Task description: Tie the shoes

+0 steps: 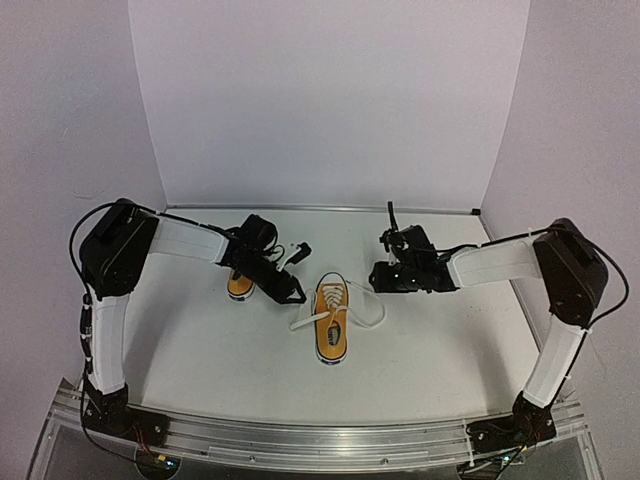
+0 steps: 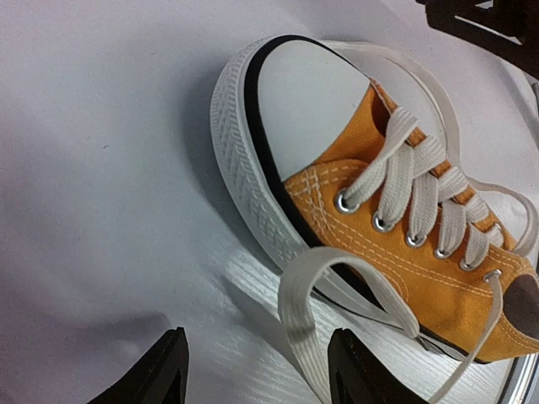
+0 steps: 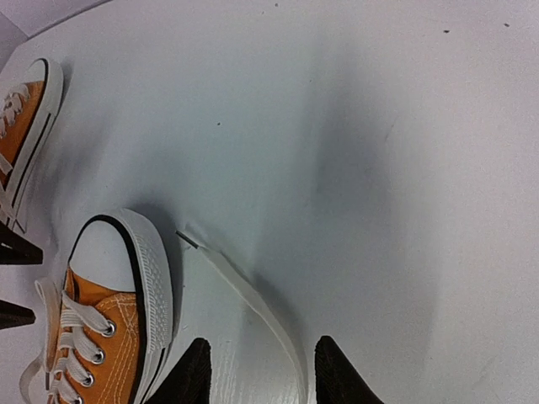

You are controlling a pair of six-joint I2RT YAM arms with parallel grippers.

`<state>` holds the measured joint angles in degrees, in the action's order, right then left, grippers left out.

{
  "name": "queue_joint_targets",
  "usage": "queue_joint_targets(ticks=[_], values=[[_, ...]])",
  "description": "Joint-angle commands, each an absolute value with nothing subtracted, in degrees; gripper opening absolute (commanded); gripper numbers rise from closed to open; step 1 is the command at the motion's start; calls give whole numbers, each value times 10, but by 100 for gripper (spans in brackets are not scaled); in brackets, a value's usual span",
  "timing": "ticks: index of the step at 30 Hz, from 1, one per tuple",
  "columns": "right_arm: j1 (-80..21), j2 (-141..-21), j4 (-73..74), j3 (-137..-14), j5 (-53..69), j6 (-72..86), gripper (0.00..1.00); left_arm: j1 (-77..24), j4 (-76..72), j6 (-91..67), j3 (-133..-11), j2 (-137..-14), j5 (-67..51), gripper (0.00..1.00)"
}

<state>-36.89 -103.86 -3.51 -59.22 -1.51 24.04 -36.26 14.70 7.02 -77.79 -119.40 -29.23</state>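
While low beside the middle shoe [image 1: 332, 320], left gripper [image 1: 293, 291] and right gripper [image 1: 377, 276] both agape

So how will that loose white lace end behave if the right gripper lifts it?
Probably floppy: the lace lies flat and curved on the table. It looks thin, so it may slip from a pinch. A pull would likely drag the small shoe.

We see a white table [image 1: 200, 350] carrying a pair. One shoe [image 1: 331, 322] sits sole-down near the middle, its loose laces [image 1: 368, 316] trailing across the surface. The other shoe [image 1: 239, 286] sits to its left, partly hidden.
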Motion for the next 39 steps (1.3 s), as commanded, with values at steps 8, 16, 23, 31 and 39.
queue_joint_targets(ticks=[8, 16, 23, 31, 39], values=[[-361, -1155, -19, -697, 77, 169, 42, -381, 168, 79, -847, -1239, -264, 45], [-360, -1171, 25, -692, 64, 158, 38, -382, 183, 41, -743, -1135, -215, 13], [-361, -1168, 43, -655, 49, 173, 27, -383, 211, -14, -632, -1031, -168, 15], [-358, -1112, 44, -597, 54, 190, 3, -385, 241, -12, -605, -1008, -147, 46], [-355, -1074, 44, -585, 62, 209, 0, -404, 225, 76, -712, -1074, -135, 56]])
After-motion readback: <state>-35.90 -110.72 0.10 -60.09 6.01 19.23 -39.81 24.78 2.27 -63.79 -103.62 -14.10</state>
